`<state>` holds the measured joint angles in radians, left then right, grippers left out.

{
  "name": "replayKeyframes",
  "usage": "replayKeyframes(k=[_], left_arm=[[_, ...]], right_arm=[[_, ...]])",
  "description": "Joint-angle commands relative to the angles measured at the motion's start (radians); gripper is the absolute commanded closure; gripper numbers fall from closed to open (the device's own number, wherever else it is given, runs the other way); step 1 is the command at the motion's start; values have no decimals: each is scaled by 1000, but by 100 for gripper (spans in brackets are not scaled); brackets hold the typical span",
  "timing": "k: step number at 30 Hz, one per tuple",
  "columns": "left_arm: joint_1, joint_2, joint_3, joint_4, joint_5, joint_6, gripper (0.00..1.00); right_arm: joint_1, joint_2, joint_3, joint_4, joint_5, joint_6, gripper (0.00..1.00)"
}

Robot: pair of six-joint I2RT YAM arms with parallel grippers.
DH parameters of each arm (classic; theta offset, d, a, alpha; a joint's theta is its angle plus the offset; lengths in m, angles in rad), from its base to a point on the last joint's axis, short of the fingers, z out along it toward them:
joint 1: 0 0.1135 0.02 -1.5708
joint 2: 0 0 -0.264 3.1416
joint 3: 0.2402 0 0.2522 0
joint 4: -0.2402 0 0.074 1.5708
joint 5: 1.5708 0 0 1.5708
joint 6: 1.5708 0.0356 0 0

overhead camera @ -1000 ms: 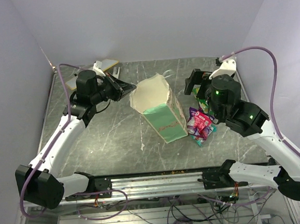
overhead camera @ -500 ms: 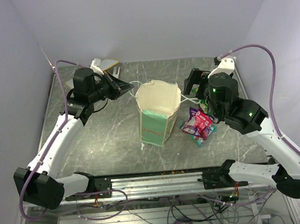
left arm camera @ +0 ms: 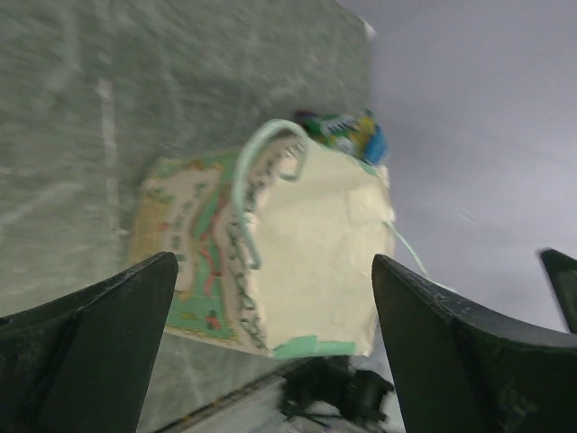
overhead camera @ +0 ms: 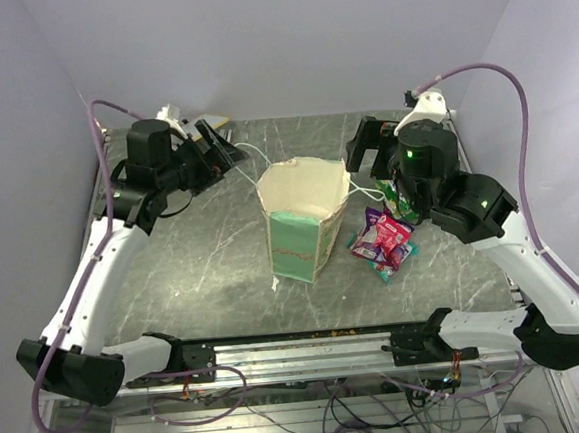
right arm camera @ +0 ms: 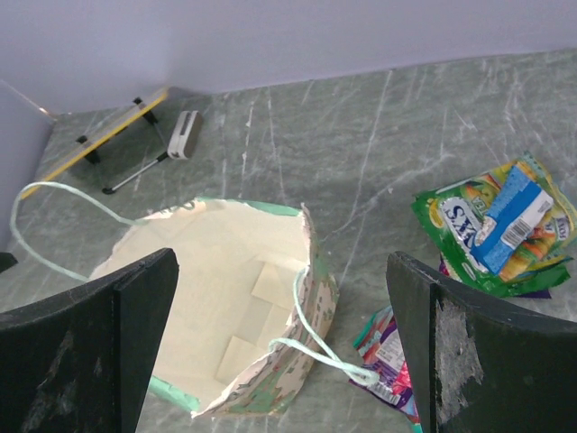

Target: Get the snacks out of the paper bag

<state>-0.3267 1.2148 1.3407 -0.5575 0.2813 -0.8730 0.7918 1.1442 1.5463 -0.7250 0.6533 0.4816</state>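
Observation:
The paper bag [overhead camera: 305, 220] stands upright mid-table, its torn rim open. In the right wrist view its cream inside [right arm camera: 225, 298] shows only folded paper. The snacks lie on the table to its right: a pink-magenta packet [overhead camera: 384, 241] and a green packet [overhead camera: 401, 200]. The right wrist view shows the green packet [right arm camera: 451, 221] with a blue-and-white packet [right arm camera: 512, 216] on it, and the pink packet [right arm camera: 392, 356]. No separate yellow-orange packet shows. My left gripper [overhead camera: 226, 149] is open and empty, back left of the bag [left arm camera: 306, 244]. My right gripper [overhead camera: 362, 154] is open and empty, above the bag's back right.
A flat white and yellow card [overhead camera: 207, 126] on a wire stand sits at the back left; it also shows in the right wrist view [right arm camera: 108, 135] beside a small white block [right arm camera: 185, 135]. A string handle [right arm camera: 334, 356] hangs toward the pink packet. Walls close three sides.

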Motion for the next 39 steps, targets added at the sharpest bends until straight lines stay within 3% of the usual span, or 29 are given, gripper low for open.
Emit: replayKeyframes(k=[1,5,8,15,24,39], left_arm=[[9,-80,166,-262,-331,185,0],[9,-121,337,-351,-554,300,1],[9,-129,493,-371,-632,391,0],[9,-121,713,-327,-580,477,0],[9,-125,795,-335,-544,460,2],[9,-129,743,-317,-539,458,5]], right_arm=[[-5,23,103,-50,-41,-15,0],[-5,72,248,-119,-50,-28,0],[-5,109,358,-163,-53,-39,0],[-5,136,528,-167,-106,-86,0],[-5,120,579,-153,-78,-107,0],[-5,136,597,-185,-57,-94,0]])
